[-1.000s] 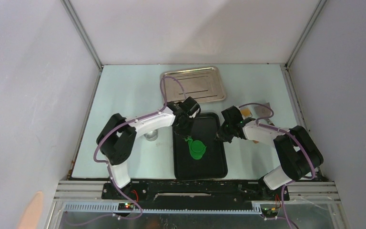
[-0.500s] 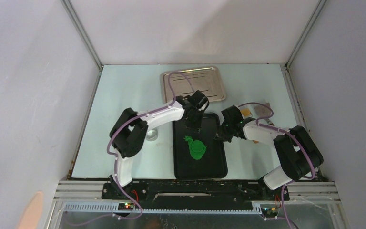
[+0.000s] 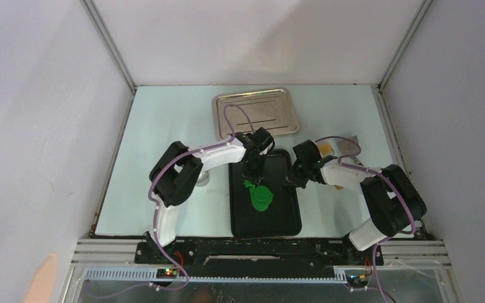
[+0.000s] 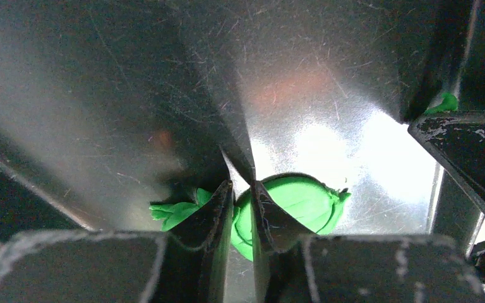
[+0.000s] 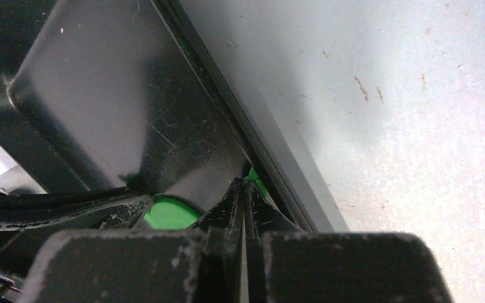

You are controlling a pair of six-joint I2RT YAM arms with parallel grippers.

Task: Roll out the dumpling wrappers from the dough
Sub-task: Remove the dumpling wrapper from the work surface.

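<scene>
The dough (image 3: 261, 198) lies as a flat, rounded bright green sheet in the middle of the black tray (image 3: 284, 221). In the left wrist view a curved line in it marks off a round dumpling wrapper (image 4: 303, 199), and a crumpled green scrap (image 4: 172, 212) sits at its left. My left gripper (image 3: 252, 174) (image 4: 241, 184) stands tip-down at the sheet's far edge, its jaws a narrow gap apart with green showing through. My right gripper (image 3: 288, 181) (image 5: 244, 183) is shut at the tray's right rim (image 5: 271, 170). A green crumb (image 5: 253, 174) sits at its tip.
A silver tray (image 3: 256, 113) lies at the back of the table. A small metal cup (image 3: 201, 179) stands left of the black tray, half hidden by my left arm. Tan objects (image 3: 340, 147) lie behind my right arm. Enclosure walls stand on both sides.
My left arm has swung its elbow right and forward, and its gripper has shifted slightly right, then down toward the dough's far edge. The dough and the right arm have not moved.
</scene>
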